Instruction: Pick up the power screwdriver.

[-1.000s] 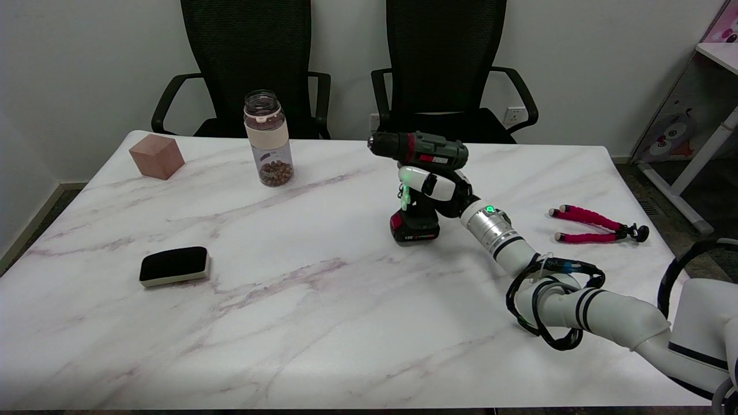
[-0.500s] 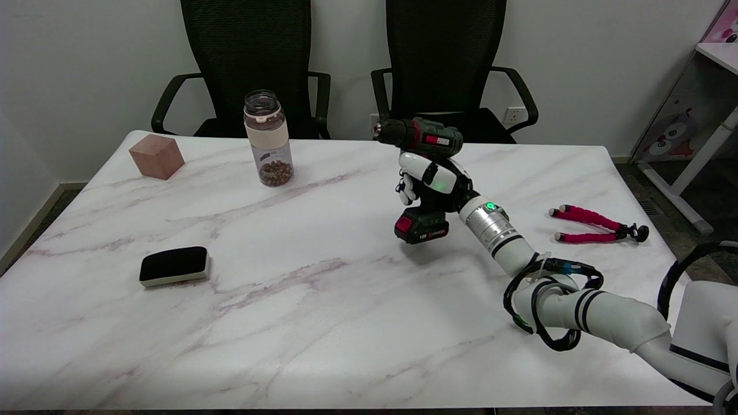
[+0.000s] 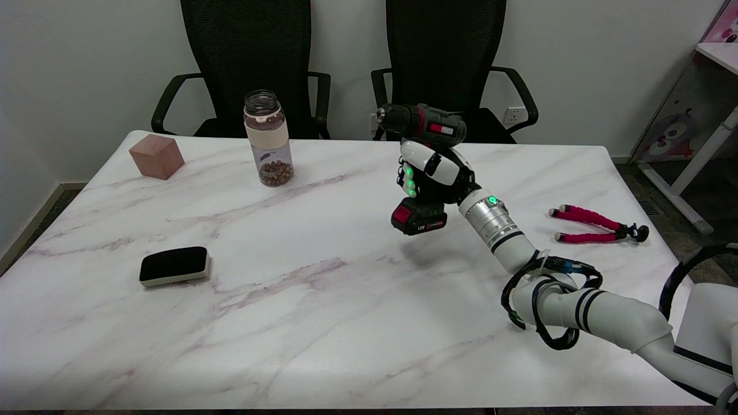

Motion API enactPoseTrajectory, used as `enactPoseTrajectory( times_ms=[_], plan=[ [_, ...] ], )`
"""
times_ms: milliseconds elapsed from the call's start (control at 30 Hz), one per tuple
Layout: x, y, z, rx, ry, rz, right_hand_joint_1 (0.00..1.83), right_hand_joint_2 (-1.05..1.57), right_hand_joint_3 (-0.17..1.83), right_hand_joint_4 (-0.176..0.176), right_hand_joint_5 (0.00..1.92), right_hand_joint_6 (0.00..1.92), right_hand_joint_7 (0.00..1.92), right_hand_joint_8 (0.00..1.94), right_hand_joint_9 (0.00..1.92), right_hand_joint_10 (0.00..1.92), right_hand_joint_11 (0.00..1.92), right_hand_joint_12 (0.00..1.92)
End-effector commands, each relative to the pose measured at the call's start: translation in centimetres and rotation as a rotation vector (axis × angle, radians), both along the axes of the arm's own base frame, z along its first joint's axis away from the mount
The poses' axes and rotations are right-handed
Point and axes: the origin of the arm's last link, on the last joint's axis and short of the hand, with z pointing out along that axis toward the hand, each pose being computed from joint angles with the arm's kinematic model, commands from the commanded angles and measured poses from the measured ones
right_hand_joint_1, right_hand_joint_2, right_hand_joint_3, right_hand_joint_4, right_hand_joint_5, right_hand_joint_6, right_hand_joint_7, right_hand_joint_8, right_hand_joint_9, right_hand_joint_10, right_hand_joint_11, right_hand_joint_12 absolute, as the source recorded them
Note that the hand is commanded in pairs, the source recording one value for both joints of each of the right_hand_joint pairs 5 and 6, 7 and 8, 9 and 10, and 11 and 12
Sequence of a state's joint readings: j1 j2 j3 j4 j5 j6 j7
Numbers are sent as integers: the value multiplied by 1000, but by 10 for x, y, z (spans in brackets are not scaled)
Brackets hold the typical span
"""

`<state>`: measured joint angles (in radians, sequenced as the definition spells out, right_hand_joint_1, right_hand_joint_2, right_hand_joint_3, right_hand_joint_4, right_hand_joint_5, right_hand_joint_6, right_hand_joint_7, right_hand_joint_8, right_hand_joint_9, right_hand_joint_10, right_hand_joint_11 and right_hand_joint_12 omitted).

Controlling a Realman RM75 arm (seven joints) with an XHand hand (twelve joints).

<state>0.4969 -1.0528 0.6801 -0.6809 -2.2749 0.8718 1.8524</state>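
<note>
The power screwdriver (image 3: pixel 424 122) is dark green and black with red trim, its chuck pointing left and its red and black battery block (image 3: pixel 418 219) at the bottom. My right hand (image 3: pixel 432 173) grips its handle, fingers wrapped round it, and holds the tool upright above the marble table (image 3: pixel 288 288). The battery block hangs clear of the tabletop, with a shadow beneath it. The handle itself is hidden by my hand.
A jar of brown beans (image 3: pixel 268 138) and a pink cube (image 3: pixel 156 155) stand at the back left. A black eraser (image 3: pixel 173 266) lies at the left front. A red-legged mini tripod (image 3: pixel 594 226) lies to the right. Two black chairs stand behind the table.
My right hand has lifted the screwdriver off the table and a little toward the back. The tool has gone from resting on its battery to hanging in the air.
</note>
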Motion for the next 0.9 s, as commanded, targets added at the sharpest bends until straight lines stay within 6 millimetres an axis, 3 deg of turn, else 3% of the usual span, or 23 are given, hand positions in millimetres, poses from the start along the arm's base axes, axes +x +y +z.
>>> enactPoseTrajectory(
  times_ms=[33, 433, 900],
  plan=[
    [17, 1, -5, 19, -36, 67, 872, 914, 789, 176, 1838, 1838, 1838, 1838, 1841, 1841, 1828, 1828],
    [34, -4, -10, 34, -51, 114, 872, 942, 780, 176, 1783, 1783, 1783, 1783, 1886, 1886, 1879, 1879],
    [86, -12, 1, 28, -71, 276, 868, 971, 793, 176, 1768, 1768, 1768, 1768, 1902, 1902, 1903, 1903]
  ],
)
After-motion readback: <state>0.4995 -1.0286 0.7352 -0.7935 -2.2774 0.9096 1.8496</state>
